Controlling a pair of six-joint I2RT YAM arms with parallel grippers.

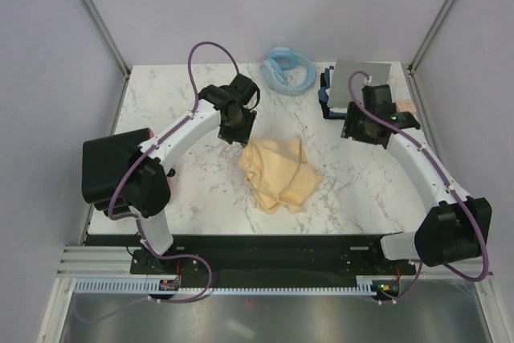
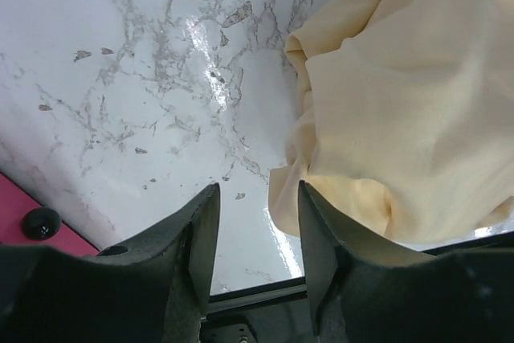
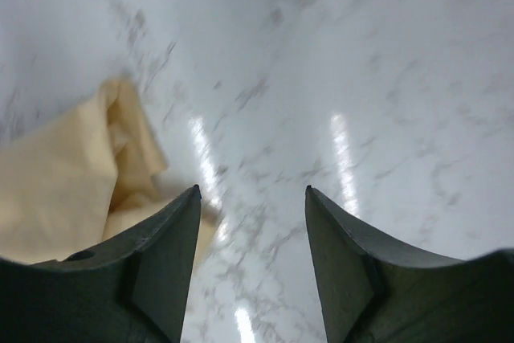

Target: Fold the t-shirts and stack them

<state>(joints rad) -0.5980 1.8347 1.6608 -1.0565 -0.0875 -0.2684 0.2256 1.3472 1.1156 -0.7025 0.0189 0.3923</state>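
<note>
A white marble-patterned table (image 1: pixel 185 190), grey-veined and glossy enough to throw back the overhead lights, fills a booth of plain lilac-grey walls (image 1: pixel 48 54) framed by slanting metal posts (image 1: pixel 90 14). The pale yellow-cream t-shirt (image 1: pixel 277 174) lies crumpled near the centre of the table, slightly toward the near edge. The left gripper (image 1: pixel 237 130) hangs just beyond the shirt's far-left corner, its fingers (image 2: pixel 197 230) parted and holding nothing, the cloth just beside one of them. The right gripper (image 1: pixel 359 128) stands to the far right of the shirt, its jaws also apart and empty over bare marble. A light blue ring (image 1: pixel 285 70) rests at the far edge. At the far right corner a flat grey t-shirt (image 1: pixel 363 79) tops a darker pile, partly hidden by the right arm. A black box (image 1: pixel 112 168) sits at the left edge.
</note>
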